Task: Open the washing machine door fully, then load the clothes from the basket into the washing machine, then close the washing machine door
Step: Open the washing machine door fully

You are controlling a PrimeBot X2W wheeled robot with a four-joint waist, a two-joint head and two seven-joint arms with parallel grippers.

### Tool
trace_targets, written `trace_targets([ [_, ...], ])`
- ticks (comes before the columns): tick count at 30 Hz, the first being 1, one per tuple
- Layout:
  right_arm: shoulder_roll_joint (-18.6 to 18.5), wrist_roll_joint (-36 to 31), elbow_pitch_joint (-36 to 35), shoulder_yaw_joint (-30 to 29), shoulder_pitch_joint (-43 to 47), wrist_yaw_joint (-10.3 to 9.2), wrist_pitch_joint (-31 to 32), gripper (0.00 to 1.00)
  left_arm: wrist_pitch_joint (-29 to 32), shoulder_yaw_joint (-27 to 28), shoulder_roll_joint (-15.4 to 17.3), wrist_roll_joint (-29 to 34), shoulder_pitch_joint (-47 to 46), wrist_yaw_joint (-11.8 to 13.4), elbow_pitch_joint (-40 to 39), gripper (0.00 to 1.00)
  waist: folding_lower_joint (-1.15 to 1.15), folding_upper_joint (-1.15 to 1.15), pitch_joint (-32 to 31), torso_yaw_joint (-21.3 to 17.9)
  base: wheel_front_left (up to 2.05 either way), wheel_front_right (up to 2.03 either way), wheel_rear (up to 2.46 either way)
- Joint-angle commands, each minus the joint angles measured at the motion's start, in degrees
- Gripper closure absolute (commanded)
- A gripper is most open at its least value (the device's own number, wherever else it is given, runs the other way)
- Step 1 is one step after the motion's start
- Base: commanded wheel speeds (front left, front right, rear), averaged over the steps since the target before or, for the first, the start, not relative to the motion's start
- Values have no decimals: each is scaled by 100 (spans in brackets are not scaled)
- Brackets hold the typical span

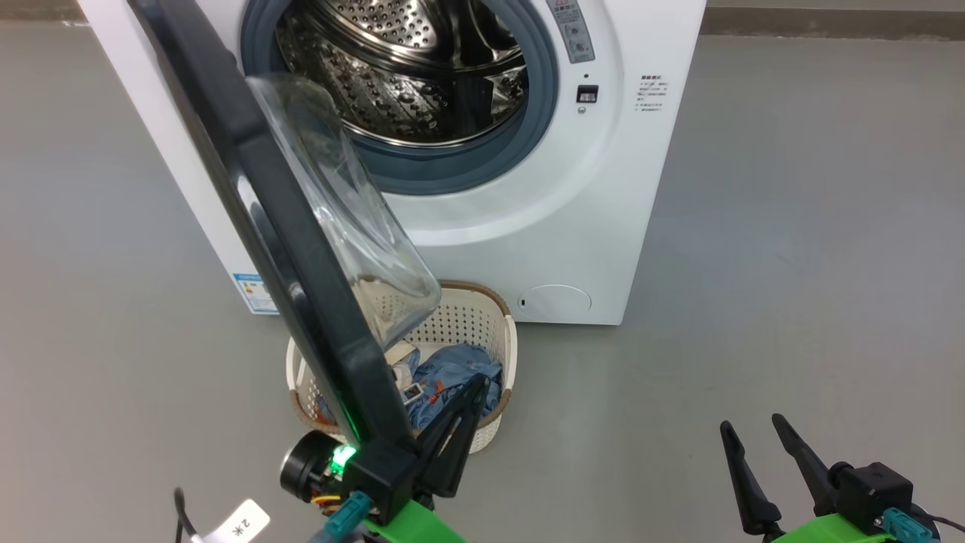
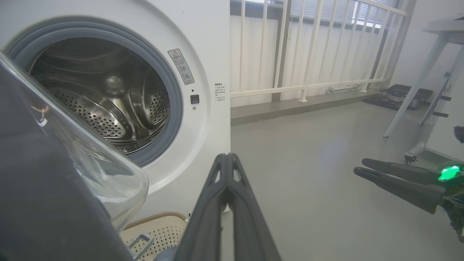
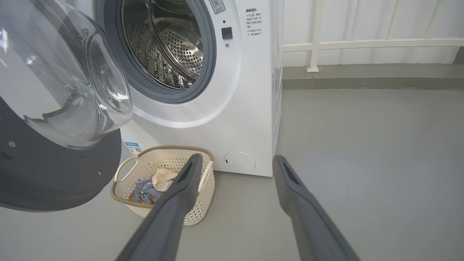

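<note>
Grey floor [image 1: 791, 264], basket [image 1: 471, 317] w/ clothes [image 1: 452, 373]

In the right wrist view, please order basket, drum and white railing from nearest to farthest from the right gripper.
1. Basket, on the floor, left of the right gripper.
2. Drum, inside the washing machine.
3. White railing, behind, upper right.

White washing machine [image 1: 573, 226], cream basket [image 1: 494, 317]
</note>
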Motion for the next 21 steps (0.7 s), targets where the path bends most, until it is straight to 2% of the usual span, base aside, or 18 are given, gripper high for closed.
trace_targets([
  [1, -65, 31, -110, 98, -222, 9, -69, 0, -56, 211, -14, -21, -278, 37, -107, 100, 0, 0, 31, 27, 0, 0, 0],
  [21, -64, 24, -46, 110, -274, 9, -69, 0, 0, 213, -45, -209, -363, 316, 160, 100, 0, 0, 183, 264, 0, 0, 0],
])
